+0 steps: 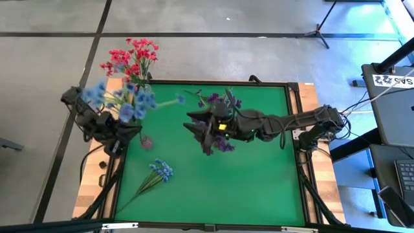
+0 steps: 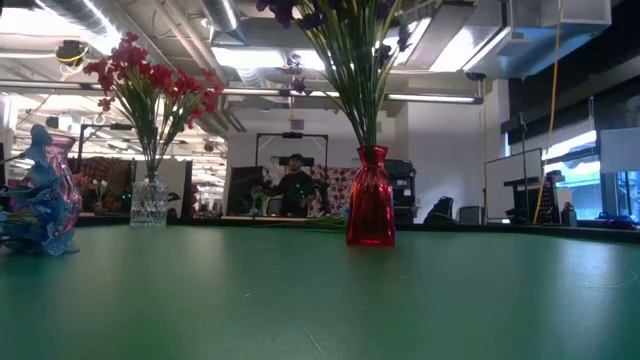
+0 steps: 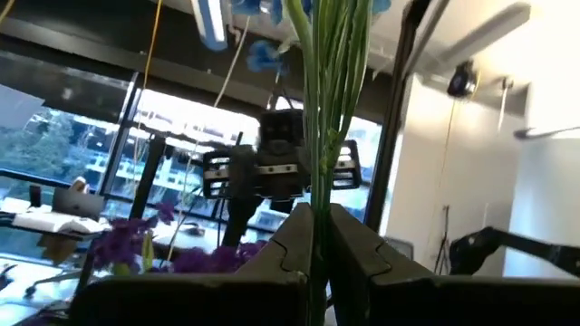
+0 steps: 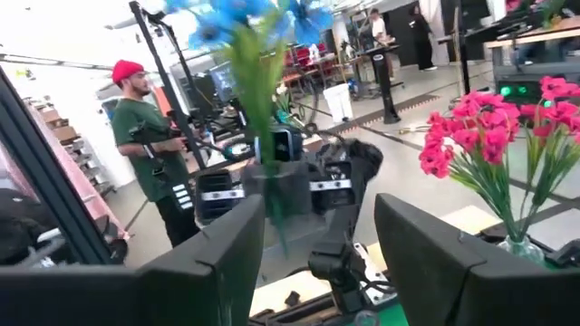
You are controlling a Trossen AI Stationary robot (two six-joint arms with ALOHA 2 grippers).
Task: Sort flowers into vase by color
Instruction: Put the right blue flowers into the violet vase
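High view: left gripper jaws pinched blue flowers at worktop left edge; right gripper jaws spread near purple flowers; red flowers in vase; blue sprig left on worktop

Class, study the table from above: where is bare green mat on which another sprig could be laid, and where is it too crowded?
Bare: the green mat right of the lying blue sprig, below the right claw. Crowded: the far left corner, around the left claw.
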